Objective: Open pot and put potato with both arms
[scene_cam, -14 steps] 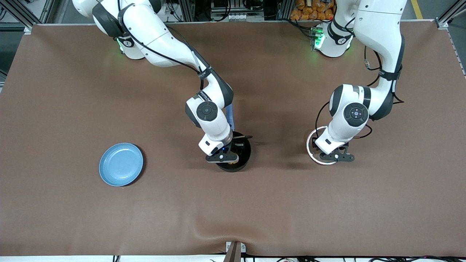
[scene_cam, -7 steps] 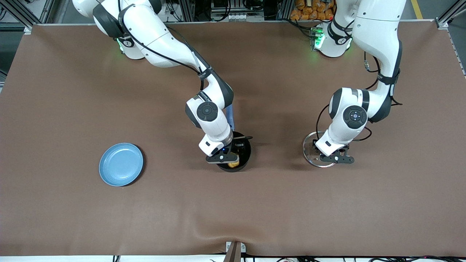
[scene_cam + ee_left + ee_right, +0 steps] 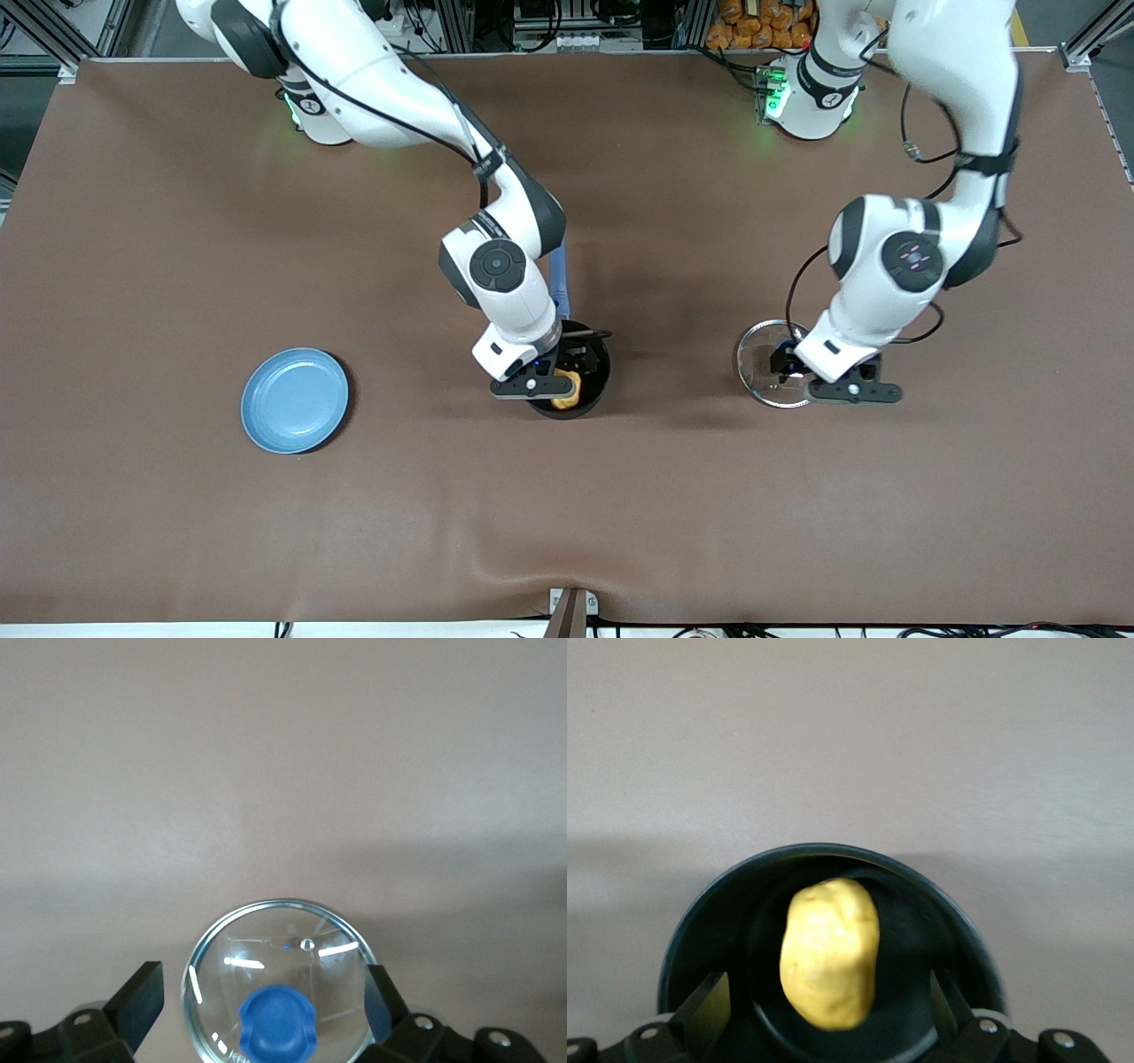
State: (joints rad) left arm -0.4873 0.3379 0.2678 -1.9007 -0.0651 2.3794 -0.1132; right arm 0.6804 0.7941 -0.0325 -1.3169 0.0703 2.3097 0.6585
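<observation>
The black pot (image 3: 592, 379) stands mid-table without its lid, its blue handle (image 3: 558, 275) pointing toward the robots. The yellow potato (image 3: 565, 391) lies inside it and also shows in the right wrist view (image 3: 830, 952), within the pot's rim (image 3: 700, 912). My right gripper (image 3: 567, 368) hovers over the pot, open and empty (image 3: 828, 992). The glass lid (image 3: 760, 377) with its blue knob (image 3: 277, 1032) lies flat on the table toward the left arm's end. My left gripper (image 3: 797, 368) is open just above the lid (image 3: 266, 961), with its fingers (image 3: 142, 997) apart on both sides of it.
A flat light-blue plate (image 3: 295, 400) lies toward the right arm's end of the table, level with the pot. The brown cloth (image 3: 567, 514) is smooth at the edge nearest the front camera, by a small clamp (image 3: 571, 607).
The left gripper set the lid down, let go and shifted toward the left arm's end. The right gripper lifted a little, and the potato now shows lying in the pot.
</observation>
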